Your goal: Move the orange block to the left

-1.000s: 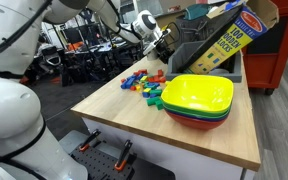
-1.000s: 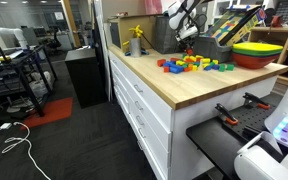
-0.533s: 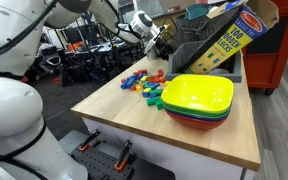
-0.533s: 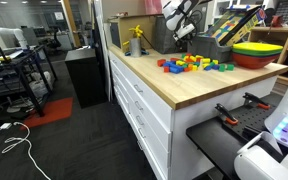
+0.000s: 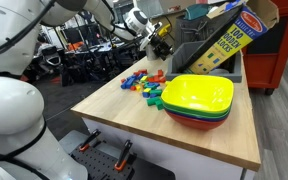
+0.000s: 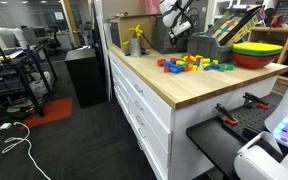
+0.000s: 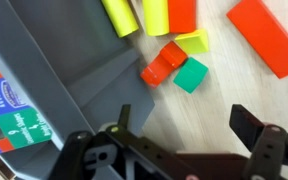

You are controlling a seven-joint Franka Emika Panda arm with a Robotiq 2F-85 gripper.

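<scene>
In the wrist view an orange block lies flat on the wooden table, touching a green block and close to a grey bin's edge. My gripper hangs above bare wood below that block, open, with nothing between its fingers. More yellow and orange-red blocks lie along that view's top edge. In both exterior views the gripper is well above the far end of the pile of coloured blocks.
A stack of yellow, red and green bowls stands beside the blocks. A grey bin and a blue-and-yellow box stand behind them. A yellow figure stands at the table's far corner.
The gripper has gone from partly open to fully open and has risen away from the blocks. The blocks and bowls stay where they were.
</scene>
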